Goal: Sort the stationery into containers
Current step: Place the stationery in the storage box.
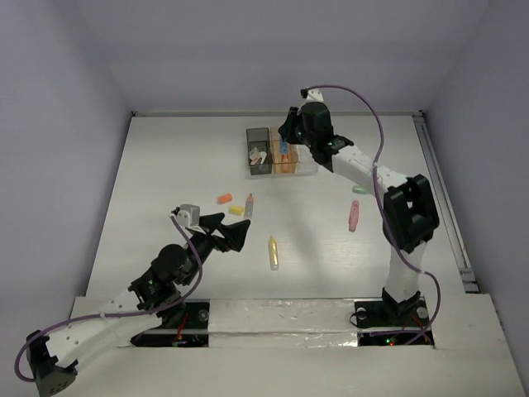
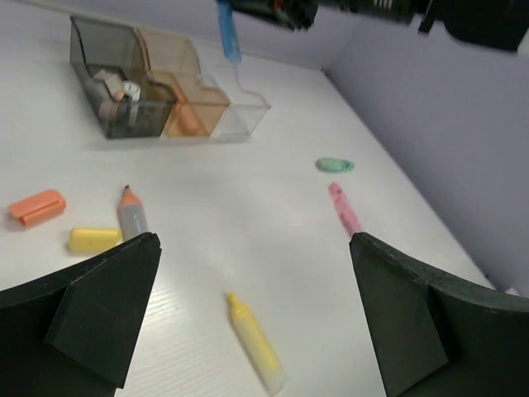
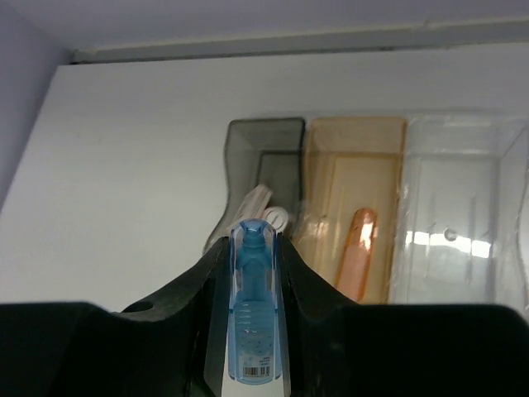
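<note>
The containers are three joined bins: dark grey (image 1: 259,142), orange (image 1: 286,164) and clear (image 1: 307,168). My right gripper (image 1: 286,137) hangs over them, shut on a blue marker (image 3: 254,314) that points down over the orange bin (image 3: 355,136). An orange marker (image 3: 357,252) lies in the orange bin. Pale items (image 3: 258,203) sit in the dark bin. My left gripper (image 2: 254,240) stands open and empty above the table. A yellow marker (image 2: 256,343) lies below and between its fingers.
Loose on the table are an orange eraser (image 2: 37,206), a yellow eraser (image 2: 93,239), a grey marker with an orange tip (image 2: 131,217), a pink marker (image 2: 345,208) and a mint green piece (image 2: 334,165). The clear bin (image 3: 463,174) holds nothing that I can see.
</note>
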Robot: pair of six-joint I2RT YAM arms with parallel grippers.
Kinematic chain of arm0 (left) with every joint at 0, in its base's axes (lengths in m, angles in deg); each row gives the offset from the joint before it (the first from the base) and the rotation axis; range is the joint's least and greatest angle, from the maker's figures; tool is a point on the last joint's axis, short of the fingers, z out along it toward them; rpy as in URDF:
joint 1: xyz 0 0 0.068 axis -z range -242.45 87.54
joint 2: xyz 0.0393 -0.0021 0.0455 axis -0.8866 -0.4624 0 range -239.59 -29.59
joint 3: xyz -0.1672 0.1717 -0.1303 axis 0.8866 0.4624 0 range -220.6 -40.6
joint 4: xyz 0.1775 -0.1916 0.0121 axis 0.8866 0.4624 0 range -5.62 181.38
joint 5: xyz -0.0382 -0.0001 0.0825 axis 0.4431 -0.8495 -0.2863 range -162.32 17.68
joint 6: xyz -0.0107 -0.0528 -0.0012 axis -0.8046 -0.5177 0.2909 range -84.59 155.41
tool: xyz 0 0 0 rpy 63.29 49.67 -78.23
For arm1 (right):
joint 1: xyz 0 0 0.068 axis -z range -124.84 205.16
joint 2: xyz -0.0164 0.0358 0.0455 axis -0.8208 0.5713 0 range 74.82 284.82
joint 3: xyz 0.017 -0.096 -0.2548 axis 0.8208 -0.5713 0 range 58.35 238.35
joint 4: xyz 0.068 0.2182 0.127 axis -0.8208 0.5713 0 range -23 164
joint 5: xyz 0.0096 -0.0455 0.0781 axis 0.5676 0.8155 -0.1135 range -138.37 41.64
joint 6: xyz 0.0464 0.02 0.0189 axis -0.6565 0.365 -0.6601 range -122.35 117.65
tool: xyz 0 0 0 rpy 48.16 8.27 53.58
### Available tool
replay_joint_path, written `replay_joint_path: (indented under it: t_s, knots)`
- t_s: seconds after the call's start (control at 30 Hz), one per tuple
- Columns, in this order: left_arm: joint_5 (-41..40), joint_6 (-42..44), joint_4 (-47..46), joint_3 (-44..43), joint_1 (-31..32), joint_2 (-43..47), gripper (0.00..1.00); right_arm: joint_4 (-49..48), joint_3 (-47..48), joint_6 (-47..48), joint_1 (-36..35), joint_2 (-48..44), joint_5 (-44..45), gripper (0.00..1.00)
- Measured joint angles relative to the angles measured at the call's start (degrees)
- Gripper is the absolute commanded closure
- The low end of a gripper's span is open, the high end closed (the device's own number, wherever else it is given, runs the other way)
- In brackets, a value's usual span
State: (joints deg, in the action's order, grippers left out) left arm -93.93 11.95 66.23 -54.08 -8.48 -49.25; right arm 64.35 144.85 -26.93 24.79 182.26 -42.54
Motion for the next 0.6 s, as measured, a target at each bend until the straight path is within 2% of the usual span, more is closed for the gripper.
replay_joint_path:
  t_s: [0.37, 0.4, 0.5, 0.53, 0.6]
  knots:
    - [-0.1, 0.4, 0.8, 3.7, 0.0, 0.0, 0.01, 16.9, 27.5, 8.7, 3.7, 23.4, -2.3, 0.99]
    - [-0.1, 0.4, 0.7, 3.7, 0.0, 0.0, 0.01, 18.2, 29.0, 9.0, 3.7, 24.8, -2.5, 0.95]
    - [0.0, 0.5, 0.4, 3.7, 0.0, 0.0, 0.01, 20.8, 30.8, 9.4, 3.7, 26.8, -3.0, 0.58]
    - [-0.1, 0.5, 0.4, 3.7, 0.0, 0.0, 0.01, 21.3, 30.9, 9.4, 3.7, 27.0, -3.1, 0.41]
    - [0.0, 0.5, 0.4, 3.7, 0.0, 0.0, 0.01, 22.3, 31.4, 9.6, 3.7, 27.3, -3.3, 0.32]
